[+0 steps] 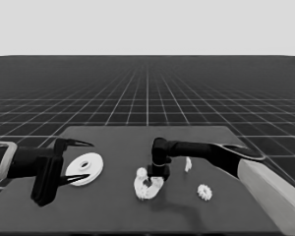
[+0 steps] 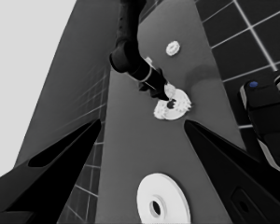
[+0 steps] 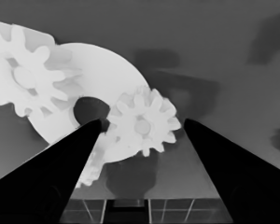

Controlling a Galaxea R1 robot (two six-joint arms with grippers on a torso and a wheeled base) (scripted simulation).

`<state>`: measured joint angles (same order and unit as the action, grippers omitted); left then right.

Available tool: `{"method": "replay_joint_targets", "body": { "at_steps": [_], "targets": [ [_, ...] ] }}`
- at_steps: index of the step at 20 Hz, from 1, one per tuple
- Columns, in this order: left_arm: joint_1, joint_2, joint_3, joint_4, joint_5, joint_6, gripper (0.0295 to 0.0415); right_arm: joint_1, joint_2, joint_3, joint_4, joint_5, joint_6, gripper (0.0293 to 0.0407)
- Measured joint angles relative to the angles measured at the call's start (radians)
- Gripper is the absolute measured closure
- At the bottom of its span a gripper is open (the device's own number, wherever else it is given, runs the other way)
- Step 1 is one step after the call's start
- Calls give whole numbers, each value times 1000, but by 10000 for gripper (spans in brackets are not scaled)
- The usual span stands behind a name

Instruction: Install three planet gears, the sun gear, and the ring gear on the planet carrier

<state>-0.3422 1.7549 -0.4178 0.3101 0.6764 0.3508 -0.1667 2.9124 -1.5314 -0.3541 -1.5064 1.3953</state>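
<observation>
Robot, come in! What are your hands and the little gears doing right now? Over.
Right hand open over smaller round part, gears on it. Left hand parked open around larger round part. One gear loose on table.

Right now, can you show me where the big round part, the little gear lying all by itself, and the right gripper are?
Larger round part (image 1: 85, 169): head view, on its flat face.
Lone gear (image 1: 204, 191): head view, on its middle.
Right gripper (image 3: 142, 128): right wrist view, between its open fingertips, over a gear on the smaller round part.
</observation>
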Motion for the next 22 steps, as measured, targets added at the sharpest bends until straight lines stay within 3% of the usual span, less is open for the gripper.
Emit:
{"method": "replay_joint_targets", "body": {
  "at_steps": [6,9,16,17,18,22],
  "targets": [
    [0,0,0,0,0,0,326,0,0,0,0,0,0,315],
    [0,0,0,0,0,0,326,128,-21,89,123,-39,58,315],
    [0,0,0,0,0,0,326,163,-23,98,158,-43,64,315],
    [0,0,0,0,0,0,326,163,-236,373,158,-42,71,315],
    [0,0,0,0,0,0,326,164,-436,485,160,-33,15,315],
    [0,0,0,0,0,0,326,167,-664,510,169,-2,-160,315]
  ]
}}
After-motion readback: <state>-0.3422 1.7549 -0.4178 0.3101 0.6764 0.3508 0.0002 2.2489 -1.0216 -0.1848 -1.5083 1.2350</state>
